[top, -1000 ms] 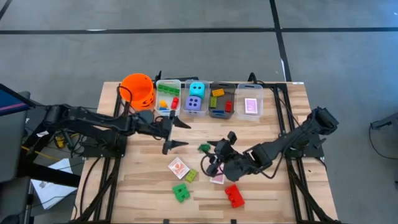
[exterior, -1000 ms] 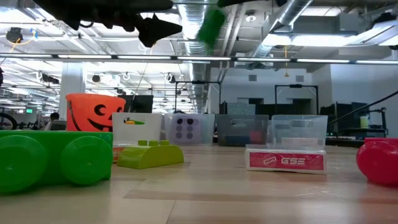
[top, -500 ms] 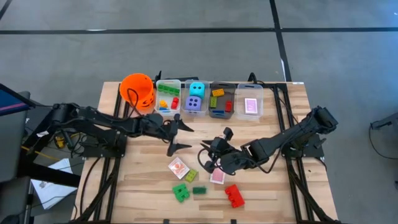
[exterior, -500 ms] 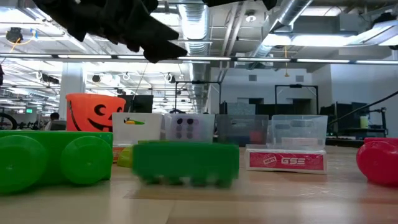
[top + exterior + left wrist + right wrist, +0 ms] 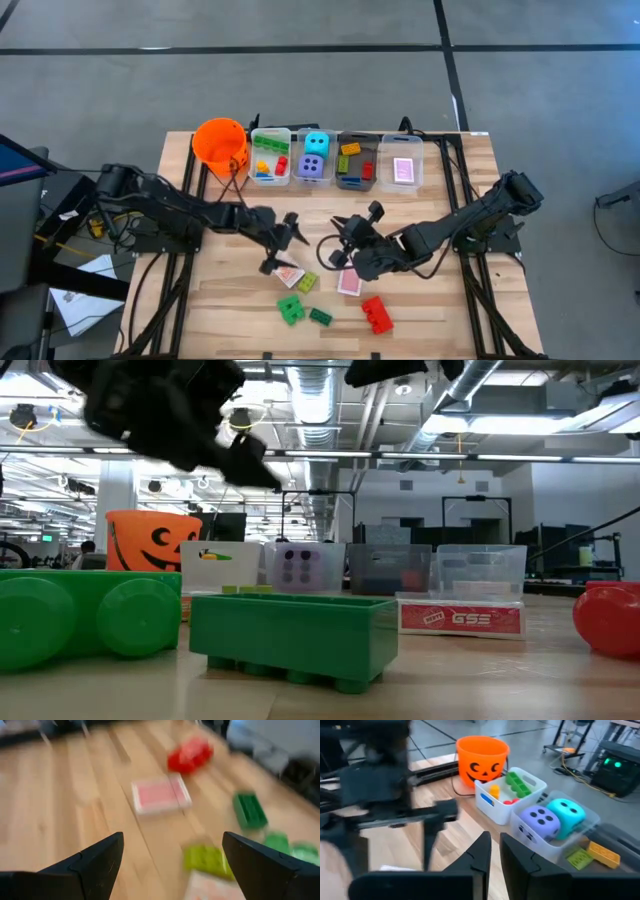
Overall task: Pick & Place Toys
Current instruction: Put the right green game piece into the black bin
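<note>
Beyond right gripper point(image 5: 494, 851): purple die point(image 5: 537, 819); overhead, binned.

You look straight down on the whole table point(image 5: 230, 300) from overhead; a second camera sits at tabletop level, close behind a green brick point(image 5: 292, 638), facing the bucket point(image 5: 152, 542) both views share.

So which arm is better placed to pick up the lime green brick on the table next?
Probably the left. The left gripper hangs open close to the lime green brick, which its wrist view shows just ahead. The right gripper is nearly closed, empty and turned toward the bins.
</note>
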Tool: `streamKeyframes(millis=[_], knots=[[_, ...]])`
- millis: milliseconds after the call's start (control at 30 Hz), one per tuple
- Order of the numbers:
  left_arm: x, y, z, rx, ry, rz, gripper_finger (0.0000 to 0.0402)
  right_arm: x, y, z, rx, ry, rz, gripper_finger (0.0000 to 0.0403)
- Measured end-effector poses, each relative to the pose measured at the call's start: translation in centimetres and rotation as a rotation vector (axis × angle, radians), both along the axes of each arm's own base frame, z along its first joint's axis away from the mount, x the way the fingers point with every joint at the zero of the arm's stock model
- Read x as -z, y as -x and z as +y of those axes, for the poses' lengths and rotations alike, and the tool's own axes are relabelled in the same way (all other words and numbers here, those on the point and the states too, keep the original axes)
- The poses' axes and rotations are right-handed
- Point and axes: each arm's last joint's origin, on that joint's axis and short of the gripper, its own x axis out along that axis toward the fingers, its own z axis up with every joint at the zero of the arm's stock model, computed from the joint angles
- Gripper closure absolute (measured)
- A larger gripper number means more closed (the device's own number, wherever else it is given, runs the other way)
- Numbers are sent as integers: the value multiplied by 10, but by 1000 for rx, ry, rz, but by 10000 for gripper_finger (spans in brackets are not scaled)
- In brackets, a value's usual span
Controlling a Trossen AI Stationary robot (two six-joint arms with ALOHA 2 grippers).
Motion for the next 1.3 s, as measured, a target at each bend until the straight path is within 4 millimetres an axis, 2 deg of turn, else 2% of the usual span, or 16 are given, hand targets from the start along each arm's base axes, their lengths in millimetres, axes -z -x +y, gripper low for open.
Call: streamKeyframes(millis=[167, 300, 467, 667, 867, 1133, 1300], knots=[[7, 6, -13, 6, -113, 215, 70, 3, 3, -1, 8, 3, 30, 368], [6, 11, -21, 70, -198, 273, 70, 4, 4, -1, 6, 11, 47, 368], [6, 14, -27, 160, -281, 252, 70, 5, 5, -1, 5, 13, 56, 368], [7, 14, -26, 233, -364, 225, 70, 5, 6, 1, -2, 14, 63, 368], [8, 13, -28, 239, -364, 222, 70, 5, 7, 4, -8, 10, 60, 368], [2, 6, -41, 226, -301, 110, 70, 5, 8, 5, -11, 10, 59, 368], [13, -5, -45, 220, -290, 78, 70, 8, 6, 6, -9, 13, 65, 368]])
